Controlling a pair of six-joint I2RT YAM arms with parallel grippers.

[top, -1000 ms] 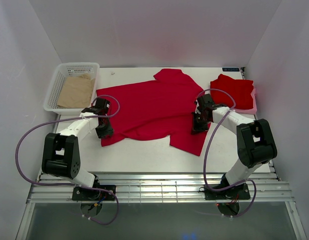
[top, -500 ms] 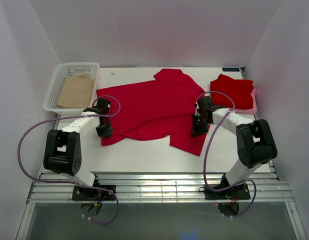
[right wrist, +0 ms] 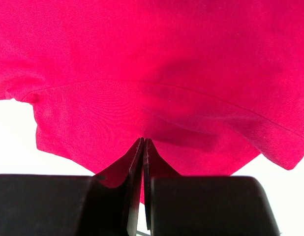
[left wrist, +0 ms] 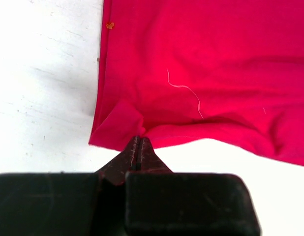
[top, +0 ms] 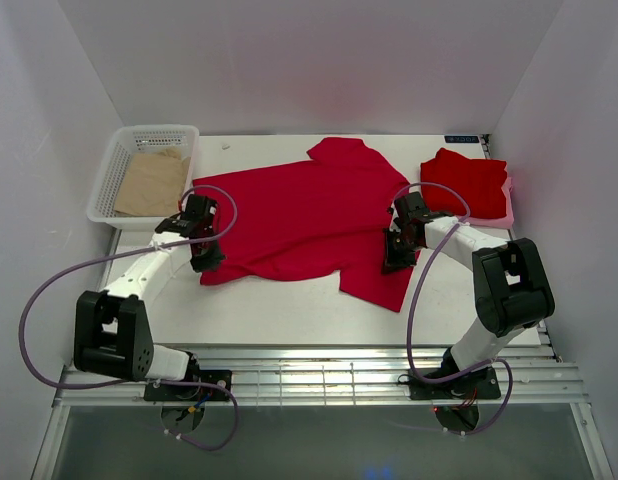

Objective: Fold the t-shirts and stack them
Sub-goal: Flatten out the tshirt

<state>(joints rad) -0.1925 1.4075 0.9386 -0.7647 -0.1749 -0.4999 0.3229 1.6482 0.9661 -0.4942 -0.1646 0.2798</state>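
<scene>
**Red t-shirt pinched at its near left corner**

A spread t-shirt [top: 309,215] of soft, matte, bright red cloth is laid flat across the middle of the white table [top: 289,310], with one sleeve pointed to the far side and shallow creases along its near edge. A second, folded t-shirt [top: 467,180] of the same red is seen at the far right, resting on a pale pink piece [top: 509,205] of which only a narrow strip shows.

The left gripper [top: 211,266] is set at the shirt's near left corner. In the left wrist view its dark fingers [left wrist: 142,152] are pressed together on the stitched hem, where a small flap of cloth is turned over. A thin white thread [left wrist: 184,91] and a tiny orange speck [left wrist: 109,25] are seen on the cloth.

The right gripper [top: 393,262] is placed at the shirt's near right part. In the right wrist view its fingers [right wrist: 137,157] are closed over the cloth; whether any is caught between them is hidden.

A white plastic mesh basket [top: 114,175] at the far left holds a tan sheet [top: 152,182]. A small dark label [top: 463,139] at the table's far edge is too small to be read.
</scene>
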